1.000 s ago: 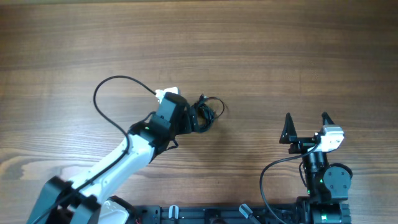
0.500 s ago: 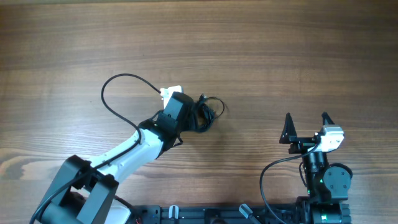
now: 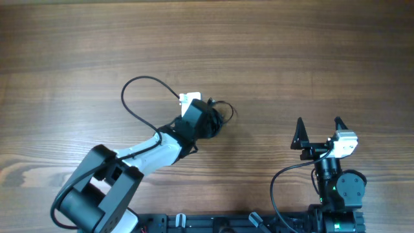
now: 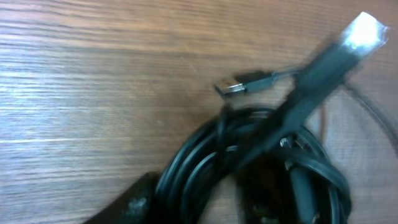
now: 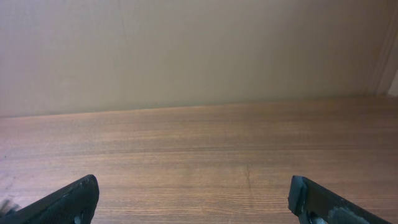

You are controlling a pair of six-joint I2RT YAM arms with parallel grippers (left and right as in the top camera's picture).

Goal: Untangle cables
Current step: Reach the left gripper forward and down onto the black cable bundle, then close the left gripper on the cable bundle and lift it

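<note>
Overhead view: the cables [image 3: 220, 116] lie as one small knotted coil near the middle of the worktop [image 3: 291, 52]. The left tool [image 3: 206, 123] sits directly at the coil's left edge and overlaps it. The right tool [image 3: 319, 131] is parked well apart to the right, at the near edge, with its jaws spread fully and nothing between them.

Left wrist view: the coil fills the near half of the picture. A cable's plug runs diagonally across its strands, and one finger sits at the near left. The jaws stand partly apart. Whether they are clamped on the strands or only straddle them cannot be told.

Governing relation: the coil is under the left tool and to the left of the right tool, so the left arm is by far the nearer. The coil is compact and roughly round, with no clear long axis. One free end, with a small plug [image 4: 239, 87], projects from its far side and rests on bare wood. In judgement, that end is the strand to draw away from the bundle.
</note>
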